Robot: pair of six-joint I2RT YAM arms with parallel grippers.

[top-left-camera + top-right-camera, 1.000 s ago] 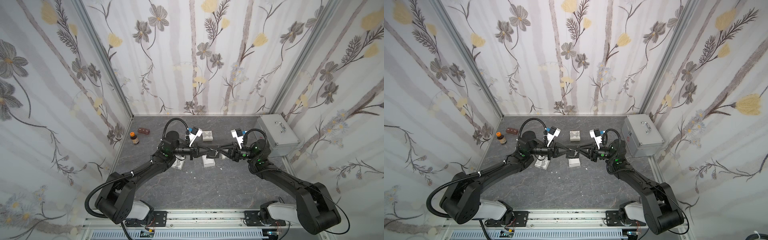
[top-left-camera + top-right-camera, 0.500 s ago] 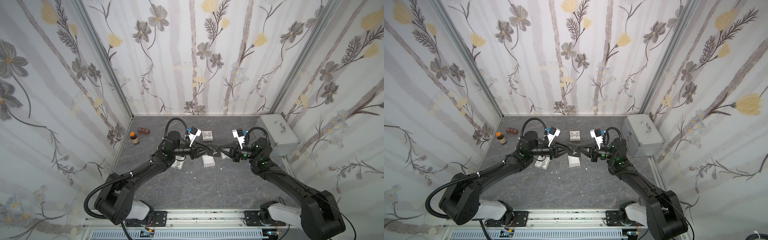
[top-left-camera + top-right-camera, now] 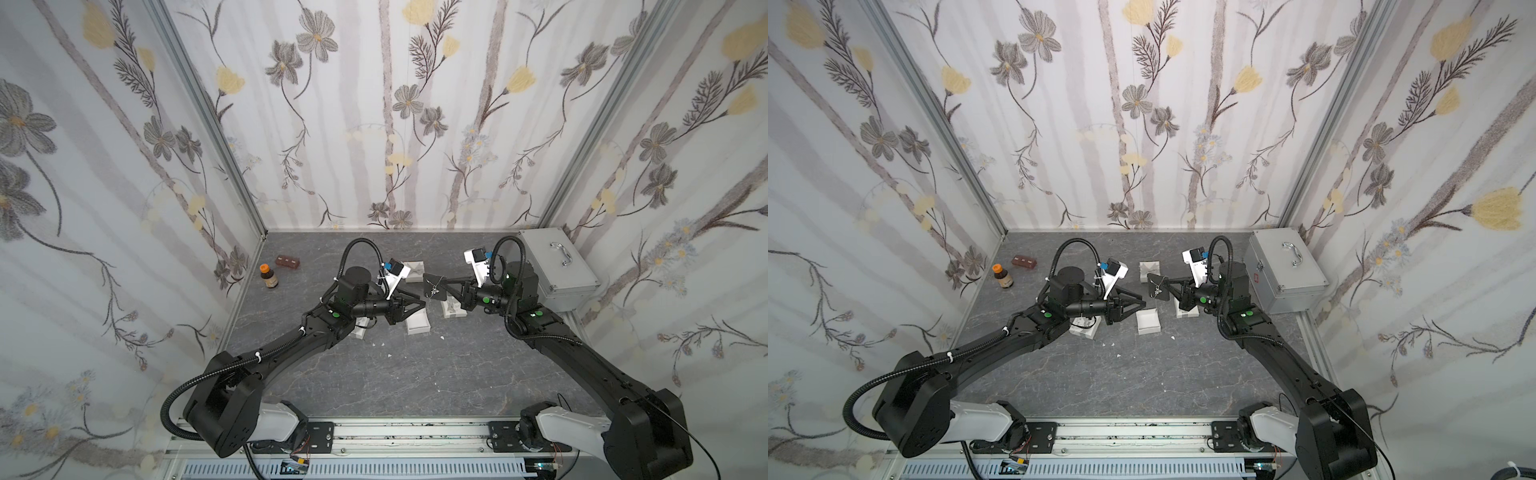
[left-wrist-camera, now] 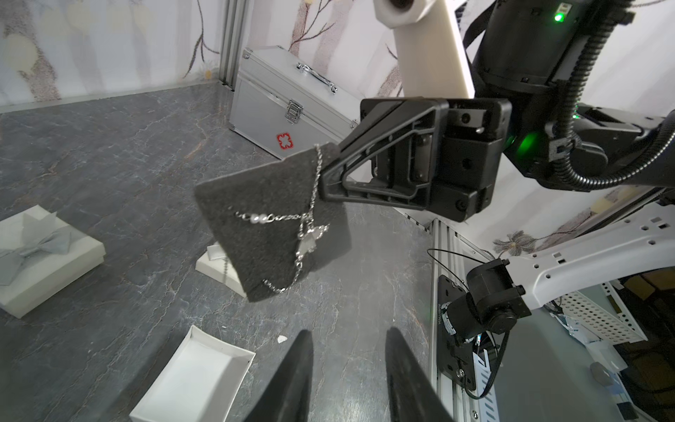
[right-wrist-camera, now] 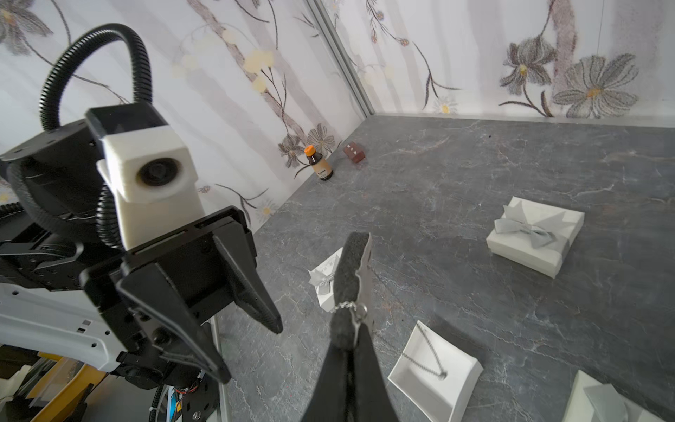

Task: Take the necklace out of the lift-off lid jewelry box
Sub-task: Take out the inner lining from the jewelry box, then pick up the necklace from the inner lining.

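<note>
Your right gripper (image 4: 323,179) is clamped tight on one corner of a dark foam pad (image 4: 270,226) and holds it in the air over the tabletop (image 3: 395,374). That's centre frame in the left wrist view and just right of centre in both top views.

The necklace (image 4: 306,235) is on that pad. A silver chain is strung across the face, the pendant hangs near the middle, and a run of chain goes over the pinched corner right beside the fingertips. In the right wrist view you see the foam pad (image 5: 350,266) edge-on at lower centre, with the clasp sitting at the tips.

Your left gripper (image 4: 350,330) has its fingers spread with nothing between them. The tips poke in at the bottom edge of the left wrist view, below the pad and clear of it. In a top view the left gripper (image 3: 417,306) sits left of and a little below the pad — near, not touching.

The open box base (image 3: 417,326) lies on the tabletop just under the left fingertips, at lower left in the left wrist view. A closed bowed box (image 3: 415,270) sits above the pad in the top views, toward the back wall.

At the left edge of the floor are a brown bottle (image 3: 269,277) with an orange cap and a brown block (image 3: 288,262). A silver case (image 3: 557,266) sits in the right back corner.
</note>
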